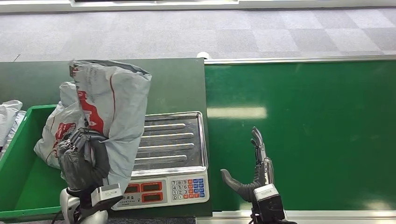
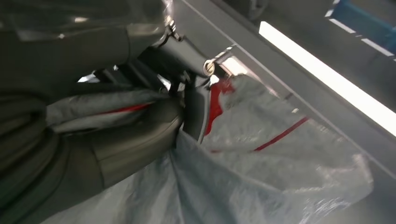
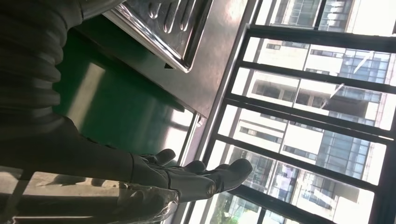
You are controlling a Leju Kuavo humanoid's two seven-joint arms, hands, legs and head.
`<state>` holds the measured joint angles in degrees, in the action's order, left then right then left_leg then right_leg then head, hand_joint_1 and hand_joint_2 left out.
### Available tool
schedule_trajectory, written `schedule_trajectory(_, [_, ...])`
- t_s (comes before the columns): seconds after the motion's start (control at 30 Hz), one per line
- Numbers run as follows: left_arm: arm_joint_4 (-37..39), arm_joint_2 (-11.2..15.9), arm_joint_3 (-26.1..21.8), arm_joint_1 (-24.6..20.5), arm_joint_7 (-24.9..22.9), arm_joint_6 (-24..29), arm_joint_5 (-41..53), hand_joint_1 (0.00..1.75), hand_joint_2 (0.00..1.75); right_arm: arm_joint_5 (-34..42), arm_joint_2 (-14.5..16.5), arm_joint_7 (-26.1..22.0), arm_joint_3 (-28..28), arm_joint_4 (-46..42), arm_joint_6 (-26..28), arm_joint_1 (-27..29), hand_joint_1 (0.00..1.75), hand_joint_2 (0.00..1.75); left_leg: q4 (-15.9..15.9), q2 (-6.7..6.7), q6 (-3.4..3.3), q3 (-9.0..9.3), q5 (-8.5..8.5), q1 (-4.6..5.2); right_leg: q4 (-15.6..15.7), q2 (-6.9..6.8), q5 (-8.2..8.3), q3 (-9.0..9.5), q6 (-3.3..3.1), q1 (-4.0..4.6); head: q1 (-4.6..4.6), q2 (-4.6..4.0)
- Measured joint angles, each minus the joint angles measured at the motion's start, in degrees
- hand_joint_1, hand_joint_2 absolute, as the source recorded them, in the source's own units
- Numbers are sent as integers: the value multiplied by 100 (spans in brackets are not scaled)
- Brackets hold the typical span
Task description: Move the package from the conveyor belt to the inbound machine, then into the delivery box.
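A grey plastic package (image 1: 116, 109) with red print stands lifted, held at its lower edge by my left hand (image 1: 81, 158). It hangs over the left edge of the scale's steel tray (image 1: 175, 137) and the green box (image 1: 21, 177). In the left wrist view my thumb and fingers (image 2: 135, 140) pinch the crumpled bag (image 2: 261, 163). My right hand (image 1: 254, 175) is over the green conveyor belt (image 1: 303, 135), fingers spread and holding nothing. The right wrist view shows those fingers (image 3: 201, 175) stretched out, with the scale tray (image 3: 163, 23) beyond.
The scale (image 1: 163, 189) has red displays and a keypad at its front. A second grey and red package (image 1: 58, 128) lies in the green box, and a white bag (image 1: 8, 114) rests at the far left. Grey carpet (image 1: 233, 32) stretches beyond the table.
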<state>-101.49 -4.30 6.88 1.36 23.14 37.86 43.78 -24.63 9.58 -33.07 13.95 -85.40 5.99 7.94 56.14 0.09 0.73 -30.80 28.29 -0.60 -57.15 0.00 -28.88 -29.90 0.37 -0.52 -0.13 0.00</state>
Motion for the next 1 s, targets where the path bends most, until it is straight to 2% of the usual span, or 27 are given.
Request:
schedule_trajectory(0.13, [116, 189, -980, -231, -493, -47, 185, 175, 175, 53, -22, 1, -1, -1, 48, 56, 0, 175, -1, 1, 4, 2, -3, -4, -2, 1, -1, -1, -2, 3, 0, 0])
schedule_trajectory(0.27, [493, 243, -1939, -471, -771, -46, 474, 175, 175, 89, -33, 13, 3, -12, 119, 155, 0, 175, -1, 4, 6, 1, -4, -4, -4, 2, -1, -2, -2, 3, 1, 0])
schedule_trajectory(0.4, [796, 245, -2609, -599, -1119, -47, 875, 172, 175, 91, -36, 59, 5, -63, 159, 227, 0, 175, 0, 4, 6, -2, -4, -2, -3, 2, -1, -4, -2, 1, 2, 0])
schedule_trajectory(0.43, [864, 245, -2751, -627, -1218, -47, 986, 142, 175, 88, -36, 81, 5, -87, 163, 241, 0, 175, 0, 4, 6, -2, -4, -2, -3, 2, -1, -5, -2, 1, 2, 0])
schedule_trajectory(0.53, [1034, 251, -3065, -687, -1353, -76, 1094, 17, 175, 76, -36, 125, 4, -168, 170, 279, 0, 175, 0, 4, 6, -2, -3, -2, -2, 2, -1, -7, -2, 1, 1, 0])
schedule_trajectory(0.57, [1079, 253, -3125, -711, -1352, -129, 1039, 4, 175, 70, -36, 132, 3, -195, 174, 289, 0, 175, 0, 3, 6, -2, -3, -2, -1, 1, -1, -8, -2, 1, 2, 0])
schedule_trajectory(0.73, [1263, 255, -3207, -899, -1180, -455, 546, 0, 175, 39, -36, 169, -6, -320, 191, 307, 0, 175, 0, 3, 6, -1, -4, -3, -2, 0, 1, -5, -4, 2, 1, 0])
schedule_trajectory(1.0, [1323, 252, -3088, -1058, -597, -571, -326, 0, 175, 0, -36, 209, -28, -398, 233, 341, 0, 175, 0, 4, 6, -1, -4, -2, -2, 1, 2, -7, -5, 2, 2, 0])
